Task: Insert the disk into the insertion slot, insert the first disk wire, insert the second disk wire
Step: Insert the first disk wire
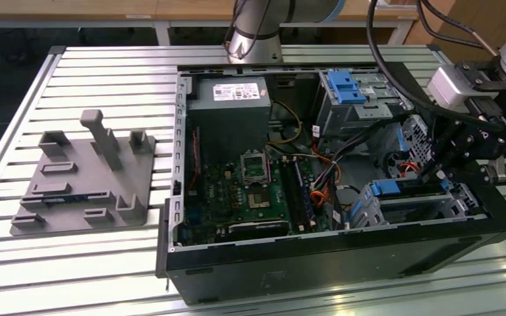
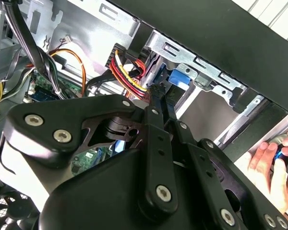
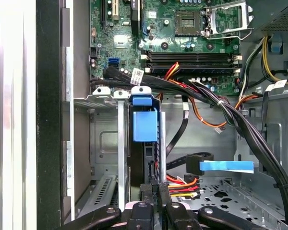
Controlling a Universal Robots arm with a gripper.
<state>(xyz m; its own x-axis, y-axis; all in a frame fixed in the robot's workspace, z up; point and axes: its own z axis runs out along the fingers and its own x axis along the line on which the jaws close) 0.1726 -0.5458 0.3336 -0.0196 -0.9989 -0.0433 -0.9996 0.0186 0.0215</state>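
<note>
The disk [image 1: 411, 189] lies inside the insertion slot [image 1: 416, 209], the low silver cage at the case's near corner on the exterior view's right. Its blue carrier [image 3: 145, 124] shows edge-on in the first wrist view, between the cage's rails [image 3: 105, 139]. My gripper [image 1: 431, 176] reaches down into the case right behind the disk. The narrow fingers [image 3: 156, 188] stand close together on the connector of a disk wire with red, yellow and black strands [image 3: 183, 184]. In the second wrist view the fingertips [image 2: 159, 91] meet just short of the blue carrier [image 2: 180, 79], with the same wire bundle [image 2: 129, 72] running in beside them.
A second black connector with a blue tab [image 3: 225, 166] hangs free beside the cage. Thick black cables [image 3: 240, 124] cross above it. The motherboard [image 1: 253, 191], the power supply [image 1: 228, 92] and a taller cage with a blue clip [image 1: 345, 85] stand nearby. A person's hand [image 2: 271, 160] is outside the case wall.
</note>
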